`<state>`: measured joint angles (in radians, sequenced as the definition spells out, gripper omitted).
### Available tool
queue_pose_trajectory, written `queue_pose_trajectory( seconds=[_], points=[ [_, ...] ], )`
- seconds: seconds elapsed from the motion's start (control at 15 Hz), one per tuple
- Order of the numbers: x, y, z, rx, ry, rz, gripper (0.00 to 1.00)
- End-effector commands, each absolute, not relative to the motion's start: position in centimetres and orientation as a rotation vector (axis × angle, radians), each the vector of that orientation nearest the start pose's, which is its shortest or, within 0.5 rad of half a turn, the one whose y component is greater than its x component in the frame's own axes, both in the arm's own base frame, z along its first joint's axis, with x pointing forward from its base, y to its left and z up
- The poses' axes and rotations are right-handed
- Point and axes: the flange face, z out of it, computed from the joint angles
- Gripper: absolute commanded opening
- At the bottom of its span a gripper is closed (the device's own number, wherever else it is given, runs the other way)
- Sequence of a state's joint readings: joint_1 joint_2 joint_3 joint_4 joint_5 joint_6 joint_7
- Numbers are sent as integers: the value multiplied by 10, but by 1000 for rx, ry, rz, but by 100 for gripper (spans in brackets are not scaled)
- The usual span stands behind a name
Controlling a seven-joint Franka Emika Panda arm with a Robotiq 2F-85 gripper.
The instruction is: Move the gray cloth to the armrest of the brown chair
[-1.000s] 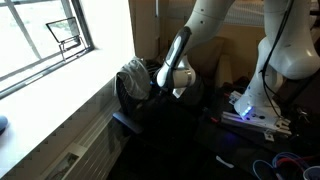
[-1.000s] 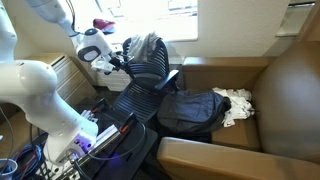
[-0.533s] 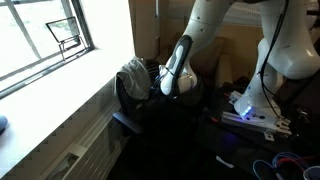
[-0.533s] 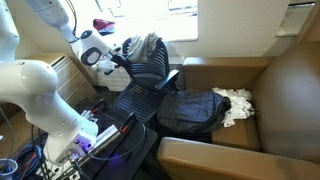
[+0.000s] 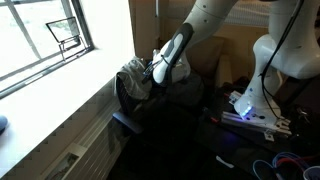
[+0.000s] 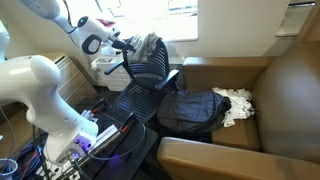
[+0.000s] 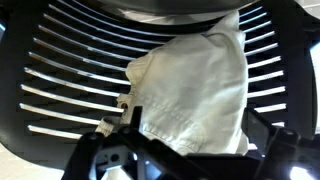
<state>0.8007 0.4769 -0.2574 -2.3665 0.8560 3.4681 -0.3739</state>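
The gray cloth (image 5: 133, 78) hangs over the top of the slatted backrest of a black office chair (image 6: 137, 98); it also shows in an exterior view (image 6: 146, 45). In the wrist view the cloth (image 7: 200, 75) fills the middle against the black slats. My gripper (image 5: 153, 71) is at the cloth's side, also seen in an exterior view (image 6: 125, 42). In the wrist view its fingers (image 7: 195, 140) are open with the cloth's lower edge between them. The brown chair (image 6: 285, 90) stands apart from it, with a padded armrest (image 6: 215, 155) at the near side.
A black bag (image 6: 190, 112) and a white crumpled cloth (image 6: 237, 102) lie on the brown chair's seat. A window and sill (image 5: 50, 40) run beside the office chair. The robot's base (image 5: 250, 105) and cables (image 6: 95, 135) are on a dark stand.
My gripper has risen from the middle of the backrest up to the gray cloth at the top of the office chair. The cloth has not moved.
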Motion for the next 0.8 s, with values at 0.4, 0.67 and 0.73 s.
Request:
queue_pose_trajectory(
  seconds=[0.4,0.67,0.73],
  points=[
    [520,191,186,-3056,-154,-1081,100],
    [523,198,184,-3004,-106,-981,72],
    [521,198,178,-2997,-68,-951,66]
  ],
)
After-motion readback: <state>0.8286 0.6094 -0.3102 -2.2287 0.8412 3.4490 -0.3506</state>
